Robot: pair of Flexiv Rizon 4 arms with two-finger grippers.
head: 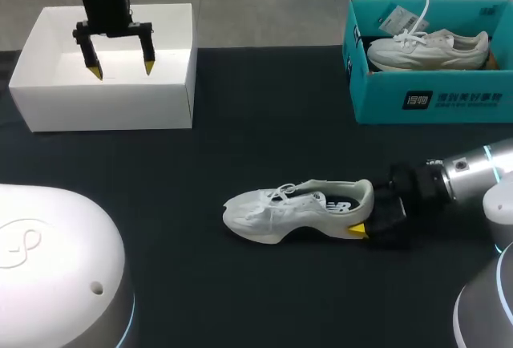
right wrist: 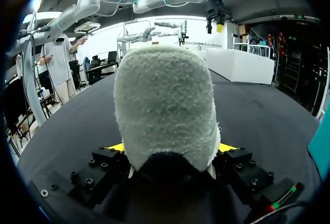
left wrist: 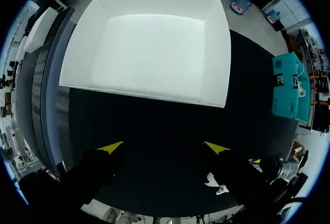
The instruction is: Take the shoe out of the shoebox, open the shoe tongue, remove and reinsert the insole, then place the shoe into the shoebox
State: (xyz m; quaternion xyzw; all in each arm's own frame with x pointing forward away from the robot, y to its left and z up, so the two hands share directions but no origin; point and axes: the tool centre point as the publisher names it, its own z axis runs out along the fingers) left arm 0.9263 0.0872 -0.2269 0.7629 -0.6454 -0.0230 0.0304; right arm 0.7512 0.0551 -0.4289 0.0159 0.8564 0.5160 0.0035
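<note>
item: white shoe (head: 296,210), out of its box, on the black table (head: 264,123) near the middle and a little toward the robot's right. long axis runs side to side across the head view, toe to the robot's left and heel to its right; laces and opening face up, sole toward the table. holder: right gripper (head: 365,218), coming in low from the right and clamped on the heel; the right wrist view shows a yellow tip pressed against each side of the heel, whose padded back fills the space between the fingers. left gripper (head: 121,67): hanging above the white shoebox (head: 48,103) at the far left of the table, tips pointing down, fingers spread wide with nothing between them. the left wrist view shows the box interior ahead of the tips. also on the table: teal box (head: 449,99), far right, well apart from the white shoebox, holding a second shoe (head: 429,50) that lies lengthwise with its toe to the left.
</note>
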